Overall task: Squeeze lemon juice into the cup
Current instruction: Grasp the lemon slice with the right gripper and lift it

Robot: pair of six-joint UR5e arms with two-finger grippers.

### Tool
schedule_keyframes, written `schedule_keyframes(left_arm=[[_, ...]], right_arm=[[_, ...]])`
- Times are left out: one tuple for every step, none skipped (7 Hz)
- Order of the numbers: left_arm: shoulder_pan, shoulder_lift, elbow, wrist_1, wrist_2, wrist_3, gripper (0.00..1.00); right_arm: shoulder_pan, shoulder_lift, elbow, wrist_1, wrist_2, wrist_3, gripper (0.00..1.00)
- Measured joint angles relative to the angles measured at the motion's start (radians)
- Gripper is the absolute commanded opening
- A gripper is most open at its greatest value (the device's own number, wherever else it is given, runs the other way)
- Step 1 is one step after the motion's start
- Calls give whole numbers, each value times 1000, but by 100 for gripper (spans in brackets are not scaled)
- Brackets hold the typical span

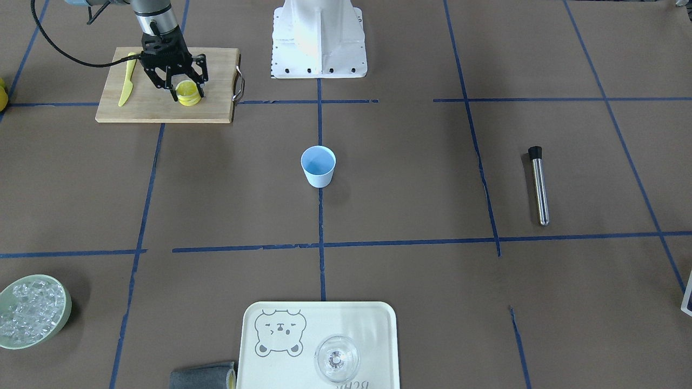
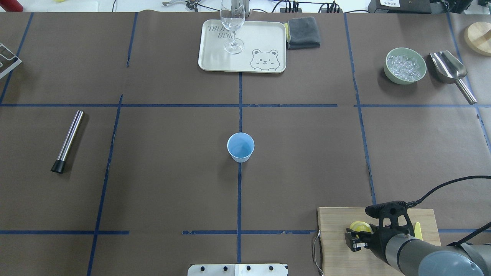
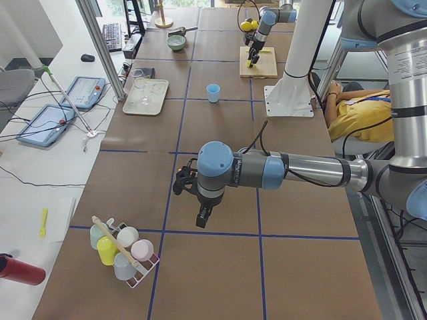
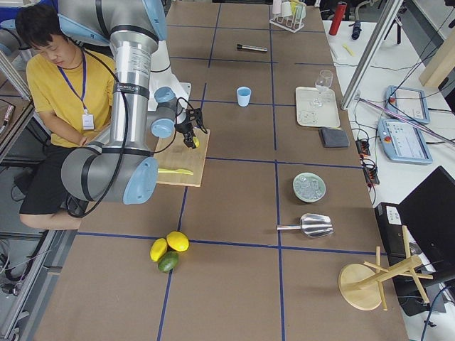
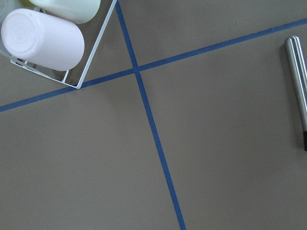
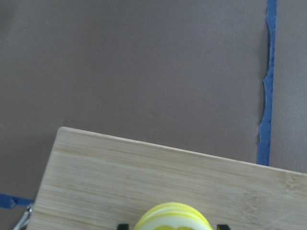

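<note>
The small thick yellow-rinded lemon slice point(image 6: 171, 218) lay between the parted fingers of the right gripper point(image 1: 188, 97); probably soft and slippery, best pinched across its rind (left gripper point(image 3: 204, 220): cannot tell).

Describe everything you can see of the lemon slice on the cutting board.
The lemon is a small, thick round slice with yellow rind and a paler face. It sits on the wooden cutting board, beside the yellow knife but apart from it. The right gripper straddles it, one finger on each side; whether they press it is unclear.
</note>
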Motion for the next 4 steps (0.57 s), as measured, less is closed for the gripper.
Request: schedule_keyframes(left_arm=[[0,0,0,0,0,0,100],[0,0,0,0,1,0,100],[0,0,0,0,1,0,100],[0,0,0,0,1,0,100]], right_arm=[[6,-3,25,-12,2,-1,0],[12,1,62,-54,6,-1,0],[21,18,98,-113,14,-2,0],[44,62,117,-174,36,-3,0]])
